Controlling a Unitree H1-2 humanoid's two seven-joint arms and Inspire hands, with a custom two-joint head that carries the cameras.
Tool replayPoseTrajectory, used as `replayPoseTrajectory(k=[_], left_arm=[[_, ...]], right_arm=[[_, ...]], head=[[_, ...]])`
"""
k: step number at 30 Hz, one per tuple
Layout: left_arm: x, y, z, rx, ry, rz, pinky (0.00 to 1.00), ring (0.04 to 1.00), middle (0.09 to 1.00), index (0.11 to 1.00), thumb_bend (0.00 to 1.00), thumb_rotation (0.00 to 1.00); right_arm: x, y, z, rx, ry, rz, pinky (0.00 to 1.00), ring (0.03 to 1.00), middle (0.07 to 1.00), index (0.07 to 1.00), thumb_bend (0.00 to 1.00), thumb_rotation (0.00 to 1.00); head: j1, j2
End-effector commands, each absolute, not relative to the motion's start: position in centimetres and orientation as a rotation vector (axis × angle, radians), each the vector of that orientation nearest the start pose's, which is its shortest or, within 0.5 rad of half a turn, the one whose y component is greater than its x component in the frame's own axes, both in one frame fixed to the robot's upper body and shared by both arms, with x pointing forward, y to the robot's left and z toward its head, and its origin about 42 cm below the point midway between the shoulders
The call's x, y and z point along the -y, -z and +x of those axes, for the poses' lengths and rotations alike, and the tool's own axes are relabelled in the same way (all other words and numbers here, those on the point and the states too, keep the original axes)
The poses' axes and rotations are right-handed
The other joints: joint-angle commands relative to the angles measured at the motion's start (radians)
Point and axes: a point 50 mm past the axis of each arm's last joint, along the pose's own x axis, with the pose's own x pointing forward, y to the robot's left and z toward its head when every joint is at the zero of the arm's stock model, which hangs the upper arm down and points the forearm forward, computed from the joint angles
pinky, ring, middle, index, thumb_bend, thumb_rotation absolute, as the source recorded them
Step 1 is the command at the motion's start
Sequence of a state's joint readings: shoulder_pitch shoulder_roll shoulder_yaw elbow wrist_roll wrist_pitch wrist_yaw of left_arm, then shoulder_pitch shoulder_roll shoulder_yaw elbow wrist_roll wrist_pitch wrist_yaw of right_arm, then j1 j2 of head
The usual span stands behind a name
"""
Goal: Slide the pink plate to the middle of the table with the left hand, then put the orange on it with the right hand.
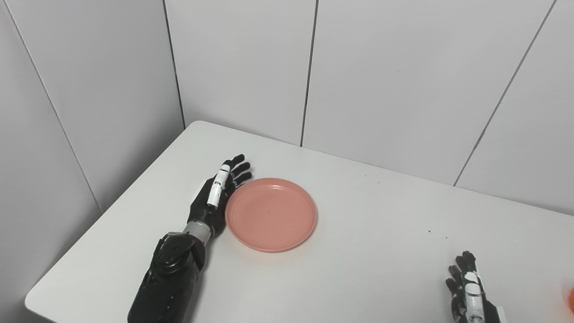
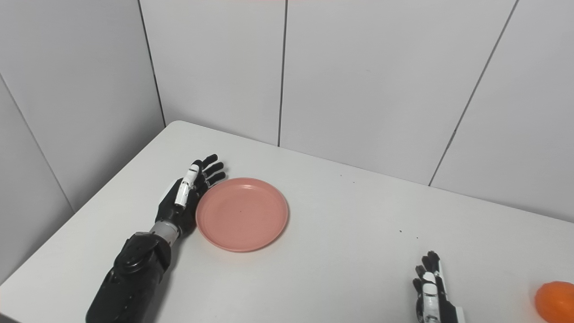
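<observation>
The plate is round, salmon-pink and shallow, with a low raised rim. It lies flat and empty on the desk, its left edge against the palm side of the left hand, whose spread fingers reach past its far-left rim. The orange is a smooth bright ball, resting on the desk just right of the right hand and well apart from the plate.

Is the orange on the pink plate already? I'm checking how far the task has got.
No: the pink plate is bare, and the orange lies on the table at the far right, beyond the right hand.
</observation>
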State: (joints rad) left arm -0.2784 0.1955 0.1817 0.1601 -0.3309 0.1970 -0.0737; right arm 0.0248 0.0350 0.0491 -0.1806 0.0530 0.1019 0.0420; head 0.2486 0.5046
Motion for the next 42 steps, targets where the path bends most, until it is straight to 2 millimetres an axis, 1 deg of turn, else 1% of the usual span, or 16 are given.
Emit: replayPoseTrajectory(k=[1,6,12,18,25,29,34,37,42], left_arm=[[-29.5,-12.1,36.6,-0.146,-0.001,-0.212,0.89,0.899,0.906,0.890,0.37,1.00],[-28.4,-11.9,36.7,-0.150,0.038,-0.227,0.89,0.902,0.908,0.894,0.36,1.00],[-26.6,-11.8,37.1,-0.167,0.079,-0.252,0.90,0.906,0.910,0.898,0.35,1.00],[-25.0,-12.1,37.4,-0.155,0.123,-0.264,0.91,0.920,0.925,0.912,0.37,1.00],[-23.2,-12.9,37.0,-0.161,0.118,-0.222,0.90,0.905,0.912,0.894,0.37,1.00],[-22.4,-12.9,36.6,-0.164,0.145,-0.222,0.90,0.909,0.914,0.897,0.38,1.00],[-20.8,-12.6,36.3,-0.179,0.211,-0.226,0.92,0.923,0.924,0.904,0.38,1.00],[-20.0,-12.6,36.2,-0.177,0.226,-0.208,0.91,0.917,0.921,0.904,0.38,1.00],[-18.8,-12.6,36.1,-0.177,0.246,-0.205,0.90,0.913,0.919,0.902,0.37,1.00]], right_arm=[[18.1,-14.4,27.8,0.131,-0.092,0.092,1.00,0.990,0.997,0.996,0.22,1.00],[17.9,-14.3,27.8,0.133,-0.088,0.097,1.00,0.987,0.995,0.991,0.24,1.00],[17.7,-14.3,27.8,0.139,-0.089,0.098,1.00,0.986,0.994,0.988,0.24,1.00],[17.3,-14.3,27.9,0.128,-0.067,0.106,1.00,0.974,0.980,0.977,0.24,1.00],[17.0,-14.5,27.9,0.136,-0.072,0.094,1.00,0.977,0.984,0.985,0.22,1.00],[16.8,-14.6,27.9,0.132,-0.061,0.104,1.00,0.971,0.978,0.980,0.23,1.00],[16.5,-14.7,27.8,0.130,-0.054,0.107,0.99,0.965,0.974,0.976,0.25,1.00],[16.2,-14.8,27.8,0.132,-0.049,0.101,0.97,0.962,0.969,0.970,0.24,1.00],[15.8,-15.1,27.8,0.130,-0.051,0.105,0.99,0.968,0.975,0.975,0.23,1.00]], head=[[-0.011,0.005],[-0.020,0.010],[-0.038,0.022],[-0.058,0.027],[-0.079,0.038],[-0.097,0.043],[-0.118,0.052],[-0.127,0.059],[-0.151,0.075]])
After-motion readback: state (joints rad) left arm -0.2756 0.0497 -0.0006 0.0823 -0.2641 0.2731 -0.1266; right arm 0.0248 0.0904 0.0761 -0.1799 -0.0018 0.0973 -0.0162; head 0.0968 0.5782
